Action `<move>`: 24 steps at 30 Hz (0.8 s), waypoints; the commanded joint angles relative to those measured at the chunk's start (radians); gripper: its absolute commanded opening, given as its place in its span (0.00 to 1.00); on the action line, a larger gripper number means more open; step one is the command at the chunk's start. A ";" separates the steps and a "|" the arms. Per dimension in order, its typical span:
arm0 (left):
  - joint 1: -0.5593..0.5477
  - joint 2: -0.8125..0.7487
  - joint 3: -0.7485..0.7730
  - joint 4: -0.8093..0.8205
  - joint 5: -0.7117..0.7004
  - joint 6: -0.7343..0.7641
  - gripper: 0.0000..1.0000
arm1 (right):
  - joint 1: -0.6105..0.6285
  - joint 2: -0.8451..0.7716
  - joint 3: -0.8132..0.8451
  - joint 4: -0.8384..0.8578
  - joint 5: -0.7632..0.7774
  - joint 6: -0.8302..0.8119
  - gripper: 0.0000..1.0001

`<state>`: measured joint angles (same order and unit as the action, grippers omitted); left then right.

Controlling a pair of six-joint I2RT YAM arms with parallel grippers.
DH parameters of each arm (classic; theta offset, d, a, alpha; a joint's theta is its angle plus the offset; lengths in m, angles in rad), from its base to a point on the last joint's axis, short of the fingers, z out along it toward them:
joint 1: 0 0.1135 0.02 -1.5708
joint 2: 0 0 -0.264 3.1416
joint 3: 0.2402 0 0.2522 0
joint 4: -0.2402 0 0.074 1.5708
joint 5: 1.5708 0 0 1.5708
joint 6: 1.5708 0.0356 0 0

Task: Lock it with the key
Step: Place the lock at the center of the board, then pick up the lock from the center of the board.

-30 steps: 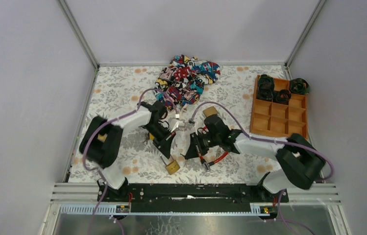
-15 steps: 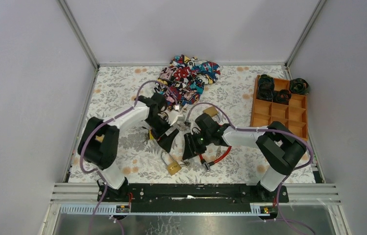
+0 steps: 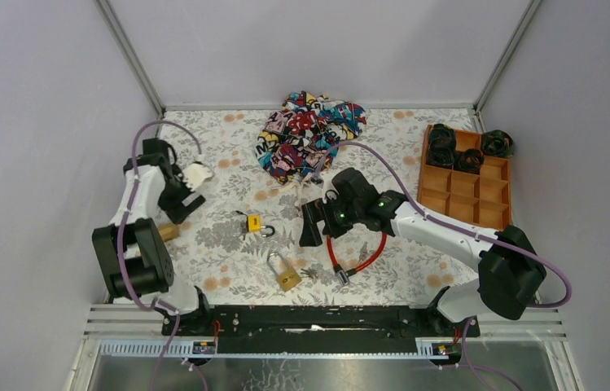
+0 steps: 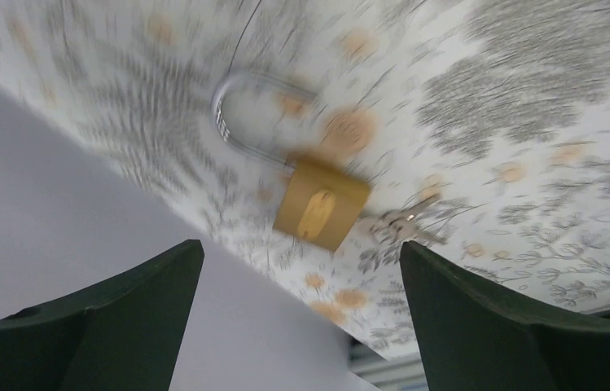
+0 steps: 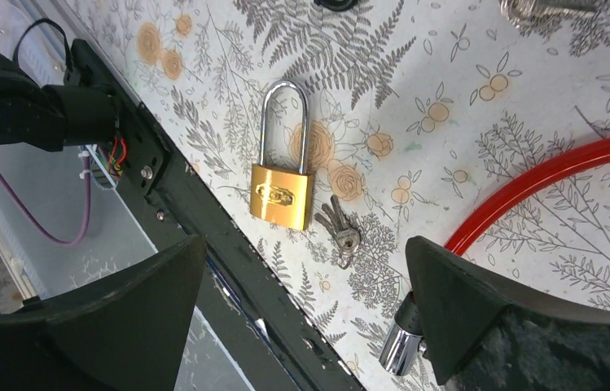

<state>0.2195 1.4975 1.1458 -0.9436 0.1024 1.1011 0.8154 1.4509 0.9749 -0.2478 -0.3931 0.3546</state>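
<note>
A brass padlock (image 3: 286,274) (image 5: 283,195) (image 4: 318,208) lies flat on the floral mat near the front edge, its steel shackle pointing away from the arm bases. A small bunch of keys (image 3: 311,273) (image 5: 340,230) (image 4: 401,227) rests on the mat right beside the lock body. My right gripper (image 3: 310,231) (image 5: 301,314) hangs open above and behind the lock, holding nothing. My left gripper (image 3: 185,195) (image 4: 301,326) is open and empty at the far left of the mat, well away from the lock. The left wrist view is motion-blurred.
A small yellow padlock (image 3: 254,222) lies mid-mat. A red cable lock (image 3: 360,254) (image 5: 546,183) with a chrome end (image 5: 403,346) curls right of the keys. Patterned cloth (image 3: 309,134) lies at the back, a wooden compartment tray (image 3: 464,199) at right, a second brass padlock at left.
Both grippers have gone from shut to open. The left arm has swung from the middle to the far left. The right gripper has drawn back from the padlock.
</note>
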 commanded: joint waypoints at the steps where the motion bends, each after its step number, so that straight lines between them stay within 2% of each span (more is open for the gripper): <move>1: 0.131 0.078 0.066 0.138 -0.168 -0.227 0.98 | 0.003 -0.022 0.067 -0.068 0.046 0.019 0.99; 3: 0.214 0.072 0.085 0.204 -0.095 -0.526 0.98 | 0.005 -0.018 0.083 -0.074 0.058 0.057 1.00; 5: 0.264 0.044 0.032 0.305 -0.081 -0.814 0.98 | 0.007 -0.011 0.102 -0.081 0.067 0.087 1.00; 8: 0.271 0.018 -0.078 0.425 -0.146 -1.047 0.98 | 0.022 0.005 0.157 -0.127 0.099 0.093 1.00; 13: 0.278 0.111 -0.099 0.425 -0.251 -1.180 0.98 | 0.040 -0.005 0.207 -0.206 0.169 0.076 1.00; 16: 0.283 0.152 -0.102 0.371 -0.243 -1.233 0.98 | 0.042 -0.034 0.183 -0.203 0.188 0.078 1.00; 19: 0.283 0.143 -0.152 0.405 -0.238 -1.266 0.98 | 0.042 -0.047 0.176 -0.210 0.189 0.075 1.00; 24: 0.283 0.214 -0.153 0.389 -0.178 -1.230 0.98 | 0.042 -0.060 0.181 -0.240 0.222 0.058 1.00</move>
<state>0.4984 1.6661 0.9874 -0.5903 -0.0937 -0.0982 0.8501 1.4422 1.1412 -0.4576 -0.2199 0.4232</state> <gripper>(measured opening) 0.984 0.993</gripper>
